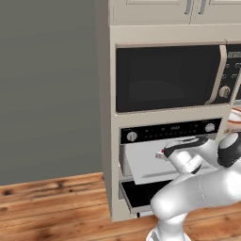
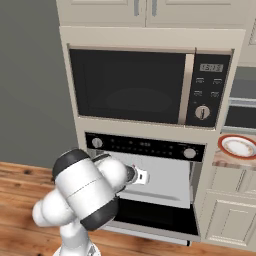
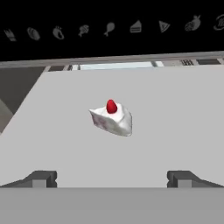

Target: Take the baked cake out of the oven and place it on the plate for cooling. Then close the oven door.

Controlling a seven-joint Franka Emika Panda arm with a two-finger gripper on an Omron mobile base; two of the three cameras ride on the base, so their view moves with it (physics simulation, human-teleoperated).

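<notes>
From the left, the drop-down dark-glass oven door (image 1: pixel 141 194) hangs open. From the right, the red-rimmed round plate (image 2: pixel 238 146) waits bare, seemingly on a bench. Hand view: the white cherry-topped cake wedge (image 3: pixel 111 118) sits mid grey oven tray (image 3: pixel 183 118), ungrasped; fingers (image 3: pixel 40 178) spread wide.

I'm looking into a home kitchen. A tall cream cabinet column (image 2: pixel 150 35) holds a black microwave (image 2: pixel 145 87) with a clock display, and under it a built-in oven (image 2: pixel 145 165) with a black control strip and two silver knobs, its door (image 2: pixel 150 217) dropped open. Cream cupboards with bar handles sit above. A plate (image 2: pixel 239 146) rests on a counter to the right. Wooden plank flooring (image 1: pixel 52 207) and a plain grey wall (image 1: pixel 47 84) complete the room.
</notes>
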